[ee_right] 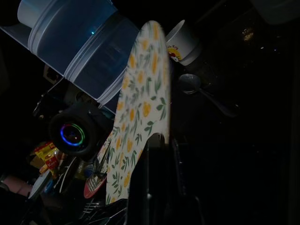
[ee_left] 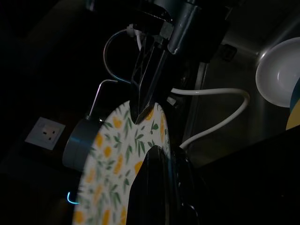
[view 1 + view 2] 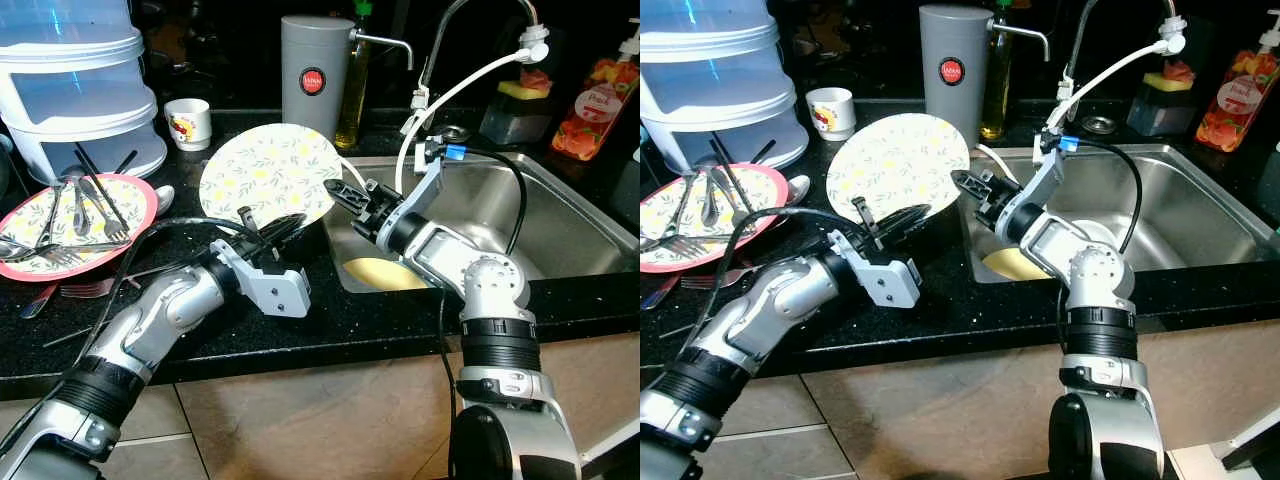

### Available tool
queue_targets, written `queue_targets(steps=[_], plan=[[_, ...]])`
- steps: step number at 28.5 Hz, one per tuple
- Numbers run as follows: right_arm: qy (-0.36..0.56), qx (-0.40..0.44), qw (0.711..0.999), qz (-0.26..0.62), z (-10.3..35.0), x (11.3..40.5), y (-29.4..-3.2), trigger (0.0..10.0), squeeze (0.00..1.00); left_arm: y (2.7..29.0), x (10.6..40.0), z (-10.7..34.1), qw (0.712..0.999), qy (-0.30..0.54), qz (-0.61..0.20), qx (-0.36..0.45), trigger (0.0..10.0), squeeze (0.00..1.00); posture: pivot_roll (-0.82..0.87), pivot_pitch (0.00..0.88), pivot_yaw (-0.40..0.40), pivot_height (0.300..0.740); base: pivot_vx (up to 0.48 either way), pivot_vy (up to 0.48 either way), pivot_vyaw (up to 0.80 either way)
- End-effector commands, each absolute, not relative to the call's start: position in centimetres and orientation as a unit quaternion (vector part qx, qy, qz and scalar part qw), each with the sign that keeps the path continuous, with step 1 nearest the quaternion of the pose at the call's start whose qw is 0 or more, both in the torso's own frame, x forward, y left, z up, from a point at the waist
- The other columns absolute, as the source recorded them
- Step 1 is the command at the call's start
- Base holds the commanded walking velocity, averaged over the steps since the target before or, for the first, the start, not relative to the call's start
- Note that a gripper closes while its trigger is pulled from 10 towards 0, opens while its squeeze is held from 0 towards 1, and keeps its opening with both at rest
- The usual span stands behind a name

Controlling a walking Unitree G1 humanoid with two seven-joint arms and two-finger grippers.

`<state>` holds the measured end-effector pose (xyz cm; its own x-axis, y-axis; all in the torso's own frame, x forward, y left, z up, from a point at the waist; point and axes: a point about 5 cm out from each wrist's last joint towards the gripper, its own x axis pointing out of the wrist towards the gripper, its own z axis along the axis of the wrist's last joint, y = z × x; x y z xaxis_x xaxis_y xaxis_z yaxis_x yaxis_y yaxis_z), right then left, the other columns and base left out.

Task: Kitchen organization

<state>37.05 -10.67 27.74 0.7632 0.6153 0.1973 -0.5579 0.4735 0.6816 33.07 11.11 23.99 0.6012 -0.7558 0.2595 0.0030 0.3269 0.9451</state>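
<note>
- Left eye view: floral plate [image 3: 268, 175] held upright on edge over the black countertop [image 3: 330, 320], just beside the sink's [image 3: 560, 215] left rim, pinched from two sides.
- Left gripper [image 3: 268, 228] clamped narrow on the plate's lower edge; right gripper [image 3: 347, 194] clamped narrow on its right edge. Confirmed in the wrist views, with black fingers [image 1: 154, 173] straddling the thin rim in each.
- Risk one, a judgement: two arms on one rigid plate. Any mismatch in pull or twist could lever the rim out of one pinch, or load the plate until it cracks.
- Risk two: thin rim grips only, on a glazed surface. Early release by one side would leave a tall plate hanging from a single edge, likely to swing and drop onto stone counter or steel basin.
- Risk three: crowding. White hose [image 3: 455, 95] and faucet [image 3: 480, 20] just behind the right arm, grey canister [image 3: 316, 75] behind the plate's top edge; a wide sweep toward the sink could snag the hose or knock the canister.
- Risk four: yellow dish [image 3: 385, 272] and white bowl [image 2: 279, 70] already lying in the basin; a plate lowered blind could strike them.
- Risk five: pink-rimmed plate [image 3: 140, 195] loaded with forks [image 3: 95, 210] near the left elbow's cable; a backward elbow move might drag cutlery off the counter.
</note>
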Motion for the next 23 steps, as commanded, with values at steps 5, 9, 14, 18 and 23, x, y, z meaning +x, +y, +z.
queue_targets(steps=[5,9,14,18,23], plan=[[0.037,0.392,0.861,0.323,27.1,37.2,-11.3,0.0,0.0,10.7,33.1,24.6,0.734,-0.379,-0.257,0.501,10.0,0.57,0.12,0.069,-0.019,0.74,0.0,0.0,0.0],[0.021,0.401,0.869,0.289,27.1,37.7,-12.2,0.0,0.0,10.9,33.3,25.0,0.752,-0.38,-0.242,0.481,10.0,1.0,0.12,0.069,-0.018,0.74,0.0,0.0,0.0],[-0.018,0.418,0.877,0.234,27.6,38.4,-13.8,0.0,0.0,11.1,33.4,25.3,0.755,-0.38,-0.221,0.486,10.0,1.0,0.12,0.069,-0.02,0.74,0.0,0.0,0.0],[-0.074,0.429,0.888,0.147,28.1,39.0,-16.6,0.0,0.0,11.8,33.9,25.8,0.804,-0.365,-0.191,0.429,10.0,0.0,0.12,0.069,-0.02,0.74,0.0,0.0,0.0],[-0.112,0.398,0.908,0.068,28.2,39.2,-18.9,0.0,0.0,12.1,34.9,26.1,0.882,-0.309,-0.194,0.298,10.0,0.0,0.12,0.071,-0.02,0.74,0.0,0.0,0.0]])
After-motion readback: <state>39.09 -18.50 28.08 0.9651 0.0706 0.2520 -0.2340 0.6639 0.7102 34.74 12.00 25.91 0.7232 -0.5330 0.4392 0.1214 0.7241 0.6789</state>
